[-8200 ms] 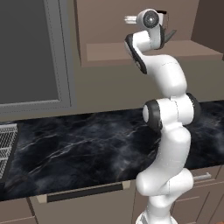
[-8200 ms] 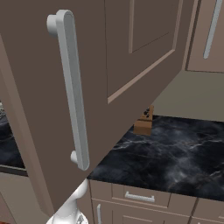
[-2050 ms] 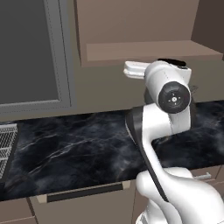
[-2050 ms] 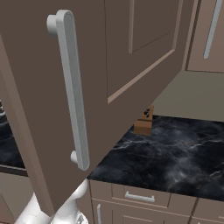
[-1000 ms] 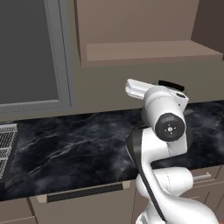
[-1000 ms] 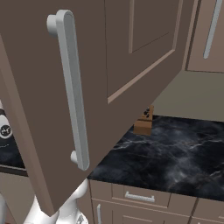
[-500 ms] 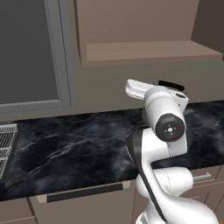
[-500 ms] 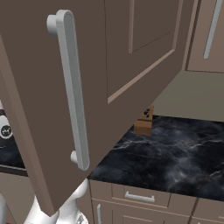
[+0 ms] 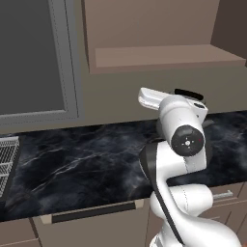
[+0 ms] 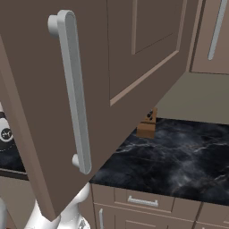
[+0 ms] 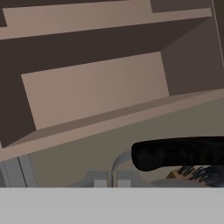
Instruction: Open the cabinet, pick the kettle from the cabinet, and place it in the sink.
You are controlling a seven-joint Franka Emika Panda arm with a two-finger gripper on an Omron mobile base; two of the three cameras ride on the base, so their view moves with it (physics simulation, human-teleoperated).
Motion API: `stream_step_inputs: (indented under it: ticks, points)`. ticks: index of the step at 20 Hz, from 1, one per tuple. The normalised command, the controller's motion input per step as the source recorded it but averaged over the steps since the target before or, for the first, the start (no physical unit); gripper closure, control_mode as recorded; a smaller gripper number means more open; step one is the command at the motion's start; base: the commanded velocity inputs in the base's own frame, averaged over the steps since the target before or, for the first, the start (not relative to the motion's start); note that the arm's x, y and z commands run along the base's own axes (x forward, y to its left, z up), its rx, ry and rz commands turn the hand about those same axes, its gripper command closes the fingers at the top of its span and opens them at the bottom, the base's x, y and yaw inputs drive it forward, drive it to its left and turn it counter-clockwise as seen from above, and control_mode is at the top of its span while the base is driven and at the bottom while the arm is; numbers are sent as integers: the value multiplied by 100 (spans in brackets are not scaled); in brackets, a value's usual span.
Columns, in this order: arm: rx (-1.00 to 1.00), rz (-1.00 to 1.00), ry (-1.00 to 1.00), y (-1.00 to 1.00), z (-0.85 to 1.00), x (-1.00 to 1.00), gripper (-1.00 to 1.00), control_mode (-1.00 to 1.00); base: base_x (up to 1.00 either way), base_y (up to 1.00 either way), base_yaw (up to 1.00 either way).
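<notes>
The tall brown wooden cabinet (image 9: 159,53) stands open. In the left base view its bare lower shelf shows above the white arm. In the right base view its recessed-panel door (image 10: 147,49) swings out towards the camera, and the long vertical silver bar handle (image 10: 74,89) sits near the door's free edge. Below the cabinet runs the black marbled counter (image 9: 87,164). A small brown wooden knife block (image 10: 147,123) stands on it under the cabinet, against the back wall. At the counter's far left, well away from the cabinet, is the edge of a grey wire dish rack (image 9: 7,159). The kettle shows as a thick curved black handle (image 11: 175,154), below the cabinet shelf and above the counter. In the left base view this handle (image 9: 190,92) peeks over the arm's white wrist. The hand (image 11: 112,180) is closed, with its fingers close together under the cabinet opening. A thin silver strut rises from between the fingers towards the kettle's handle. I cannot tell whether the fingers actually clamp that strut.
</notes>
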Motion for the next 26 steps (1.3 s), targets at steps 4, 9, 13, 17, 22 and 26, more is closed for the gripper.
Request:
stream_step_inputs:
  ticks: [4,9,13,17,22,26]
  points:
    - [0,0,0,0,0,0,100,-100,0,0,0]
    - [0,0,0,0,0,0,100,-100,0,0,0]
    - [0,0,0,0,0,0,100,100,0,0,0]
    - [0,0,0,0,0,0,100,100,-4,0,0]
    - [0,0,0,0,0,0,100,100,-46,-2,-2]
    - [0,0,0,0,0,0,100,100,-58,-9,-9]
